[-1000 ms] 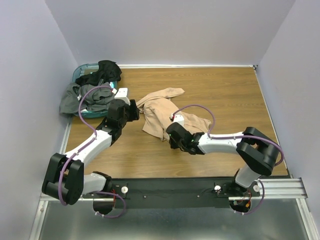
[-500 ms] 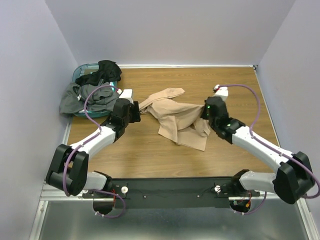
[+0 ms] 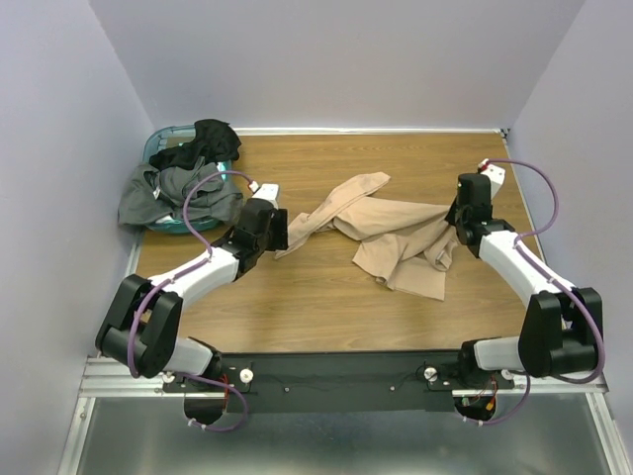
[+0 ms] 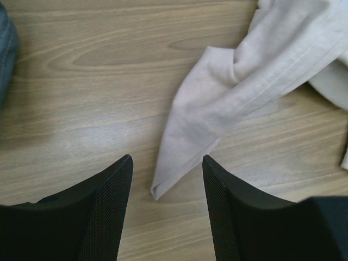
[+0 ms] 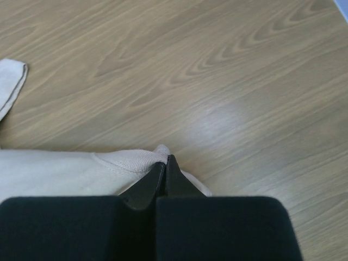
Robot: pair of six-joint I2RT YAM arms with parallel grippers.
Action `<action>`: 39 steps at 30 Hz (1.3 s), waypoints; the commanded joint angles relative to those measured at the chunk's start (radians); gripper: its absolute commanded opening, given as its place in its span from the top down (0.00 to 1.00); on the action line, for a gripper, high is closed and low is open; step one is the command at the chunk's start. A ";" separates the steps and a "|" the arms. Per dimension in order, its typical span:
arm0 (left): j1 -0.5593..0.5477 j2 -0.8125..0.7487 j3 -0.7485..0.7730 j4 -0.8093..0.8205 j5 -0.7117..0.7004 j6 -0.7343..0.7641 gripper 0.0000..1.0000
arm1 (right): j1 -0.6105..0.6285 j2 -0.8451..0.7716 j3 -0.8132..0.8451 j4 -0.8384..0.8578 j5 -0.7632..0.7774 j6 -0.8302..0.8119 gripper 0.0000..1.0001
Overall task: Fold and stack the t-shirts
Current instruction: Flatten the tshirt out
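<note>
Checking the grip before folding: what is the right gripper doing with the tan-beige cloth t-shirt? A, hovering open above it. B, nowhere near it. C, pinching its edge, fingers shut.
C: the right wrist view shows the right gripper shut on a raised edge of the tan-beige cloth t-shirt.
</note>
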 commanded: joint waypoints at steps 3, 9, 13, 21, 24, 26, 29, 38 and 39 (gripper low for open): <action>-0.059 0.025 0.009 -0.045 -0.016 -0.023 0.36 | -0.055 0.034 0.069 -0.019 -0.080 -0.032 0.99; -0.080 0.065 -0.005 -0.046 0.030 -0.038 0.38 | -0.057 0.024 0.060 -0.019 -0.100 -0.033 1.00; -0.099 0.047 -0.032 -0.068 -0.008 -0.060 0.37 | -0.057 0.021 0.057 -0.019 -0.111 -0.035 1.00; -0.099 0.073 -0.034 -0.091 -0.025 -0.081 0.38 | -0.055 0.014 0.054 -0.019 -0.131 -0.033 0.99; -0.099 0.093 -0.020 -0.098 -0.042 -0.092 0.37 | -0.057 0.005 0.053 -0.019 -0.138 -0.036 0.99; -0.099 0.102 -0.011 -0.100 -0.060 -0.097 0.38 | -0.055 -0.003 0.049 -0.019 -0.146 -0.036 0.99; -0.099 0.126 0.001 -0.106 -0.068 -0.098 0.39 | -0.057 -0.012 0.045 -0.019 -0.148 -0.041 0.99; -0.099 0.200 0.040 -0.106 -0.088 -0.110 0.49 | -0.057 -0.034 0.036 -0.019 -0.163 -0.058 0.99; -0.099 0.205 0.041 -0.108 -0.090 -0.109 0.53 | -0.057 -0.034 0.034 -0.019 -0.164 -0.059 0.99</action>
